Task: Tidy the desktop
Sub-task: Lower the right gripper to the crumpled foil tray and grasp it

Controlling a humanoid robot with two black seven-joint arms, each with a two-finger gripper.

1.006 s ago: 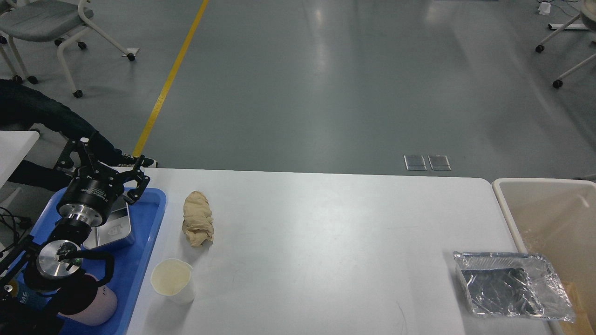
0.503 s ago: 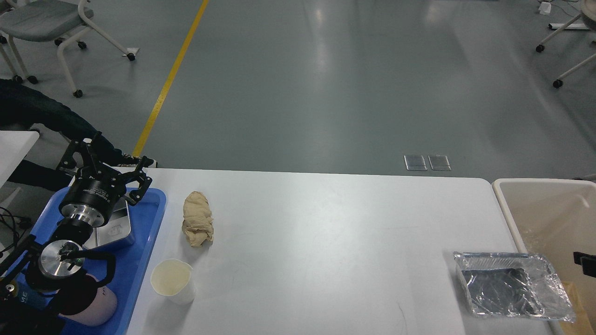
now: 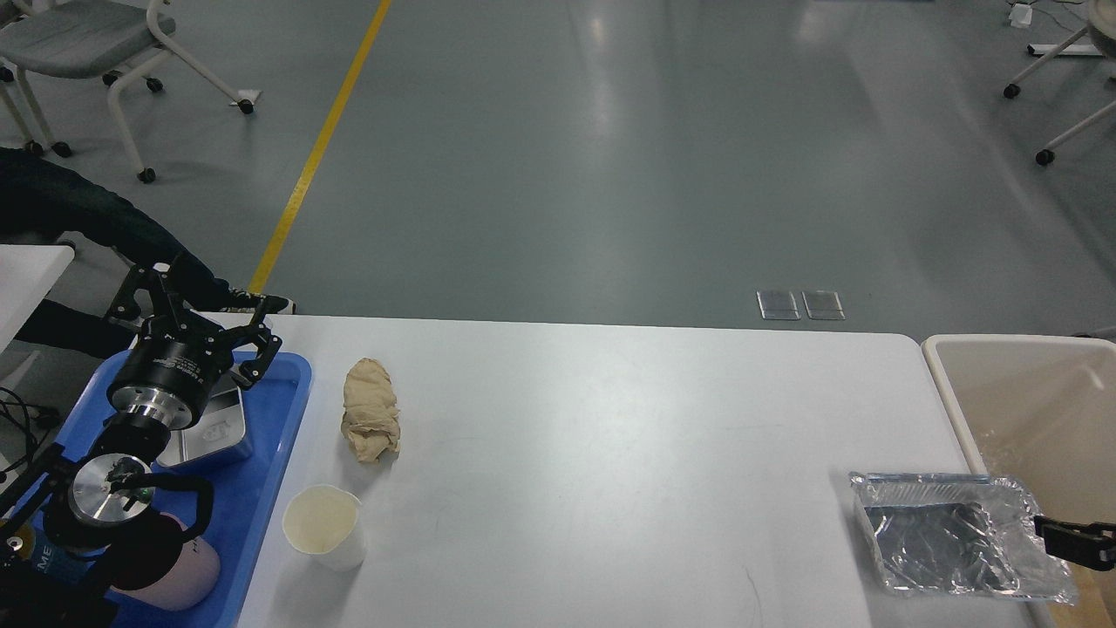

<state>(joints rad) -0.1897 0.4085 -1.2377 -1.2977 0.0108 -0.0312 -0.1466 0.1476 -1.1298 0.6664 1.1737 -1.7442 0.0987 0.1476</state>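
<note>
The white desktop [image 3: 610, 453] holds a crumpled tan paper wad [image 3: 370, 410], a white paper cup [image 3: 324, 523] at the front left, and a crinkled foil tray [image 3: 955, 536] at the front right. My left gripper [image 3: 202, 316] is open and empty, hovering over the far end of the blue tray [image 3: 270, 471] at the desktop's left edge. Only the dark tip of my right gripper [image 3: 1074, 538] shows at the right edge, level with the foil tray's right rim. I cannot tell its fingers apart.
The blue tray holds a shiny metal tin [image 3: 218, 427] and a pink cup [image 3: 179, 576] under my left arm. A beige bin [image 3: 1029, 410] stands off the desktop's right end. Chairs and a seated person's legs are beyond the far left corner.
My right gripper has come into view from the right edge and moved left and down to the foil tray's right rim. My left gripper has barely shifted.
</note>
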